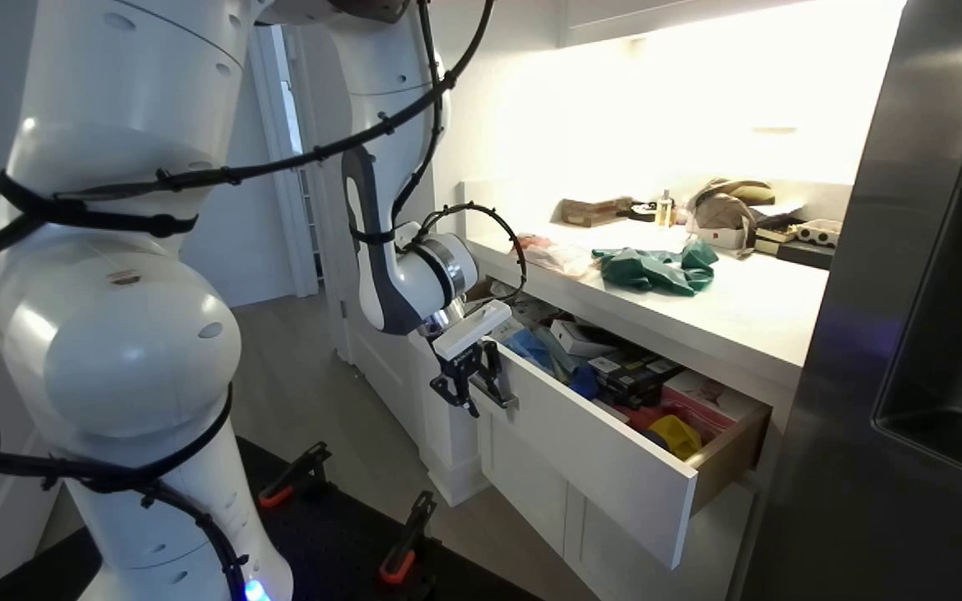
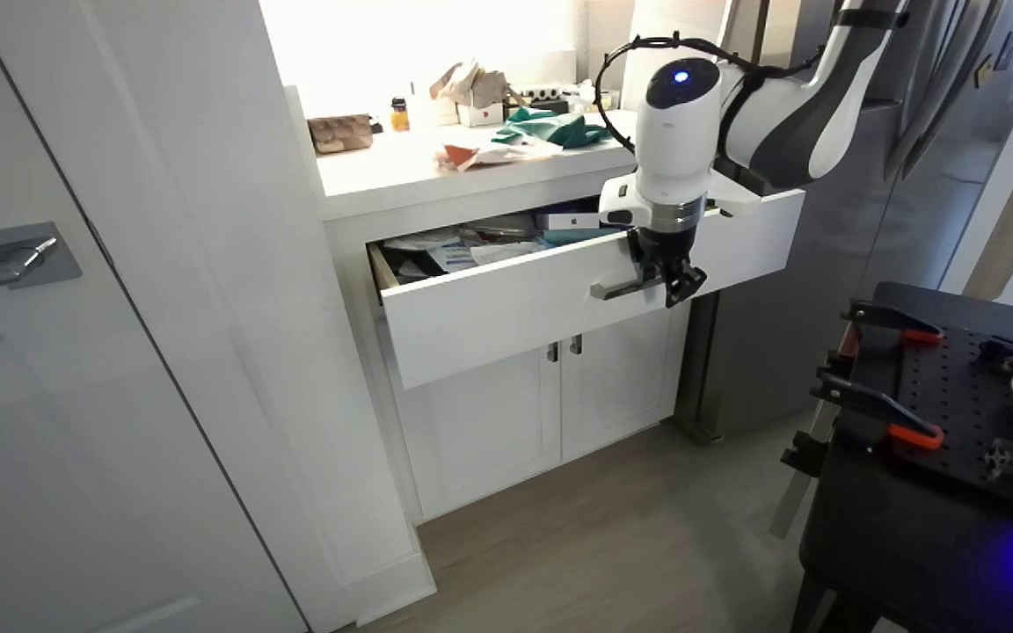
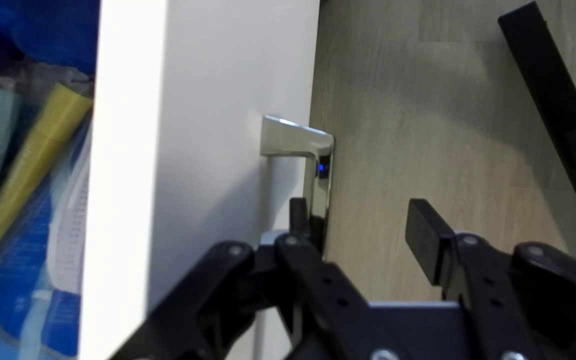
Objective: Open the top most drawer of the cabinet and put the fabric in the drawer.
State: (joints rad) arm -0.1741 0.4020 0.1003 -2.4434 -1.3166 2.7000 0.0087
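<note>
I've got the wide white drawer (image 2: 493, 321) standing open at the front of the cabinet (image 2: 489, 440), and it's stuffed: a white box (image 2: 559, 221), something yellow (image 1: 677, 436), a bunch of other clutter (image 1: 631, 376). My gripper (image 3: 360, 220) is right at the drawer front, jaws partway apart, not clamped on anything. In the wrist view one finger (image 3: 299, 216) sits on the drawer side of the silver handle (image 3: 321, 192), and the opposite finger (image 3: 429, 244) hangs farther out from the drawer, with a gap between it and the bar. Can't tell whether the nearer one actually touches the metal. The green fabric (image 1: 656, 271) lies crumpled on the countertop (image 1: 748, 302), above and behind the drawer front. Dark fridge (image 1: 832, 417) stands just past one end of the drawer.
</note>
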